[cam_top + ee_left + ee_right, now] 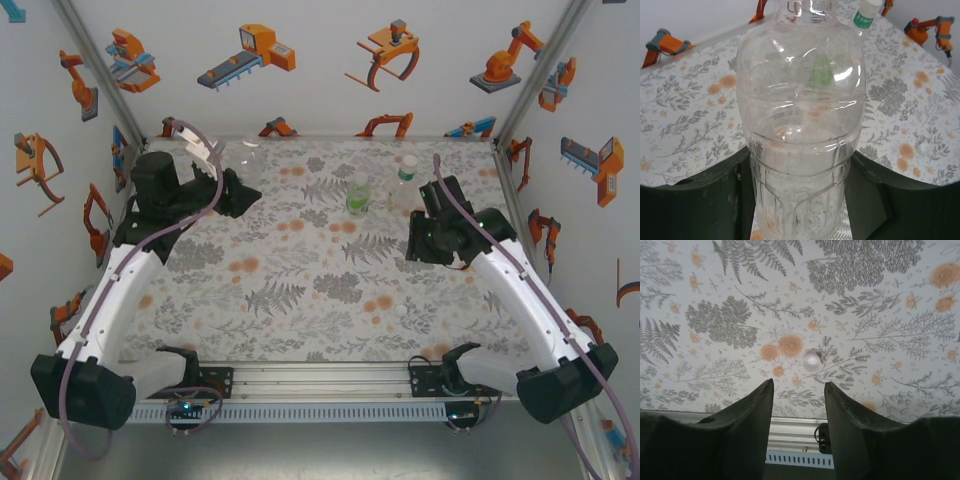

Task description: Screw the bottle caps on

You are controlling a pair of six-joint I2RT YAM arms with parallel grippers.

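Observation:
My left gripper is shut on the plain clear bottle, gripping its ribbed lower body; the open neck points away from the camera. From above, this gripper and bottle are at the back left. A green-tinted bottle and a bottle with a green label band, a white cap on its neck, stand at the back middle. A loose white cap lies on the mat just beyond my right gripper, which is open and holds nothing. The top view has that cap at the front right.
The floral mat covers the table, walled in on three sides by panels with printed robot pictures. A metal rail runs along the near edge, right behind my right fingers. The right arm reaches in from the front right.

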